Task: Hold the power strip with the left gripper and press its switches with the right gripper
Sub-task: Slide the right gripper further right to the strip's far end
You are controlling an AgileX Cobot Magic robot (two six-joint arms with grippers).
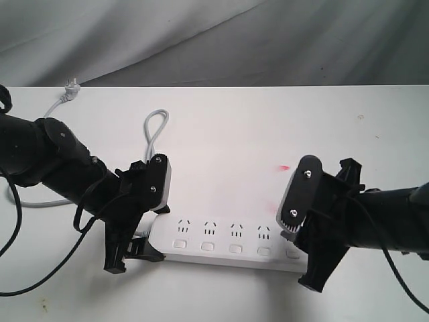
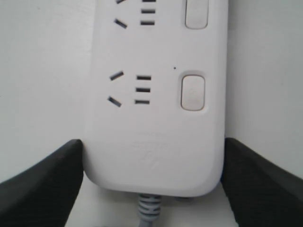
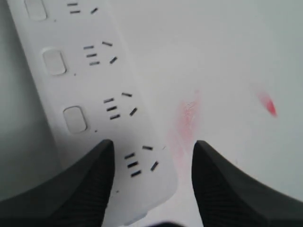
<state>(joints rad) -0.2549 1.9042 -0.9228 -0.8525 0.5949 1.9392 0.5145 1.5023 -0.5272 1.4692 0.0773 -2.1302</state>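
The power strip [image 1: 228, 245] lay flat on the white table [image 1: 268, 127], stretched from one gripper to the other. Its cord end sat between the fingers [image 2: 52, 175] of the left gripper [image 1: 151, 229], which lay against the two long sides. It looked clamped on the strip. The grey cord [image 2: 149, 205] ran out under that gripper's palm. The far end lay beneath the right gripper [image 3: 152, 151], whose jaws stood well apart and held nothing. One of its fingers [image 3: 90, 184] hung over the last socket set, and the other hung over bare table beside a pink stain [image 3: 187, 113].

The holding half of the task seemed done, and the pressing seemed not yet begun. No finger was seen touching any of the switches [image 1: 235, 247], and all the visible buttons looked alike, so none could be called pressed.

The left wrist view alone showed the fingers meeting the strip's sides, with the nearest switch sitting just beyond the fingertips. The right wrist view showed three switches ahead of its fingers, while the end one was hidden under a finger. Only the exterior view showed both arms and the cord looping away behind the left gripper to its plug [image 1: 70, 86].
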